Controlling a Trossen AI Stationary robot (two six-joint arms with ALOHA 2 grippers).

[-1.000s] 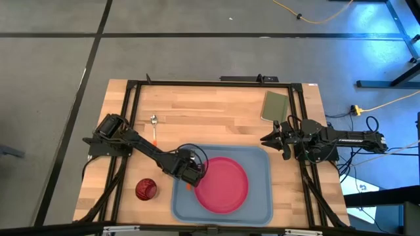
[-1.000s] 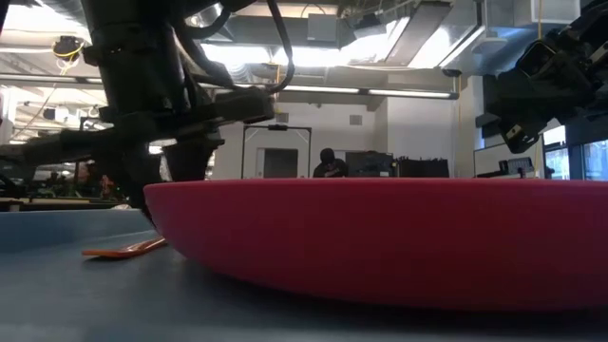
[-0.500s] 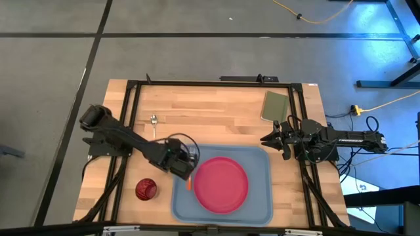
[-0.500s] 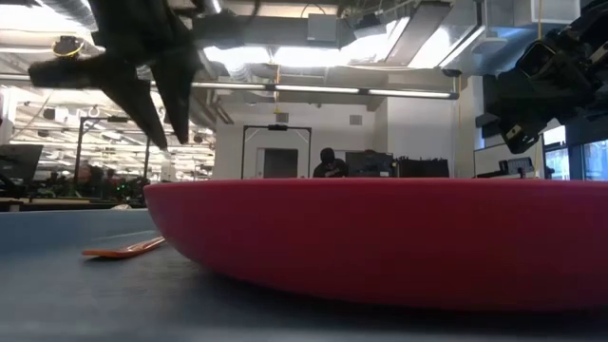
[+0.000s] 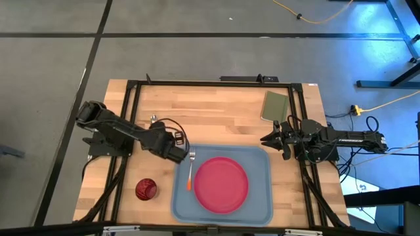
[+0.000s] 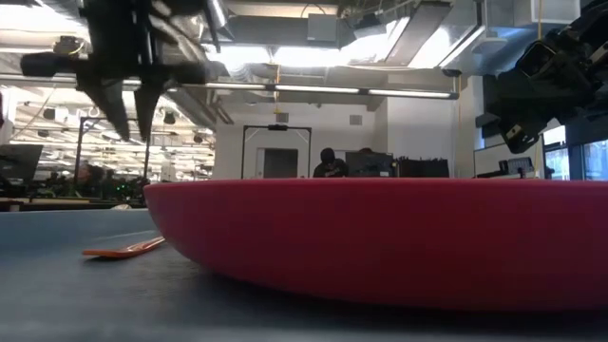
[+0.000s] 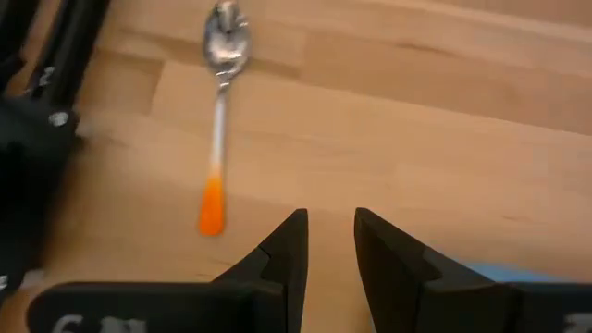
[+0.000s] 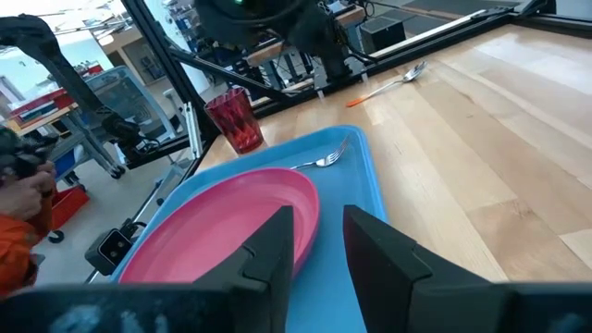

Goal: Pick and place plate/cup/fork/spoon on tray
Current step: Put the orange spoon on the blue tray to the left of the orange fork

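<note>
My left end effector (image 5: 186,155) hangs just off the far-left corner of the light blue-grey rectangular plastic tray (image 5: 262,211), fingers a narrow gap apart, holding nothing. The pink-red round plate (image 5: 222,185) and orange-handled fork (image 5: 191,172) lie on that tray. I judge the silver-bowled spoon (image 7: 221,102) next: it lies on the wooden table (image 5: 216,111) beyond the tray's left end, long axis running away from the fingers, handle end nearer. The right end effector (image 5: 270,139) waits off the tray's right end, slightly parted, empty.

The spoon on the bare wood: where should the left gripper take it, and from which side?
The spoon lies flat on the table, clear of the tray. Probably best is mid-handle, from straight above, fingers straddling the thin shaft crosswise; the bowl looks too wide and rounded to pinch. The left gripper, open, is already close to its orange tip.
</note>
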